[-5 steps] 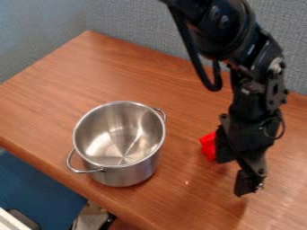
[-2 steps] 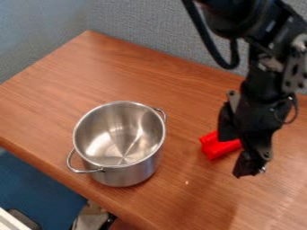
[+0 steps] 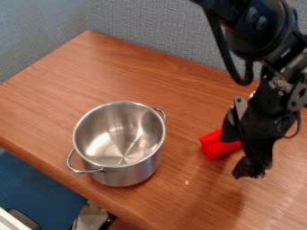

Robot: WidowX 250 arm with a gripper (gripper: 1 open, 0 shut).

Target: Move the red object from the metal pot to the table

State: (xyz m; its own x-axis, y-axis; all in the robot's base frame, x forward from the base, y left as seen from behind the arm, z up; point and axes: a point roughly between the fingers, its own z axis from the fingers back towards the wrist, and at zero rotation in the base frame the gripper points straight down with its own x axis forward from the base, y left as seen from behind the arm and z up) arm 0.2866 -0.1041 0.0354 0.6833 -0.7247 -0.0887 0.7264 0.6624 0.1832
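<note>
One camera view looks down at an angle on the scene. Nearest the viewer, at the lower left, the metal pot point(image 3: 118, 142) stands upright on the table point(image 3: 84, 72), close to the table's near edge. It is round and shiny, with straight sides; one small loop handle shows at its near left rim and another at its far right rim. Its interior is visible down to the bottom and holds no object.

To the right of the pot and slightly farther back, the red object point(image 3: 216, 145) lies flat on the bare wood, apart from the pot's wall. Only its left portion is visible; the rest is hidden behind the black arm.

Directly over and just right of the red piece, the gripper point(image 3: 252, 167) points steeply downward, its dark fingertips low near the tabletop. The jaws stand spread wide and clasp nothing. Whether a finger touches the red piece cannot be determined, since the black body overlaps it in this view.

Farther back, the arm rises toward the upper right corner, with black cables looping beside its joints. The brown tabletop, with visible grain and a rounded far corner, extends toward the upper left. Beyond it lies a blue-grey textured surface.
</note>
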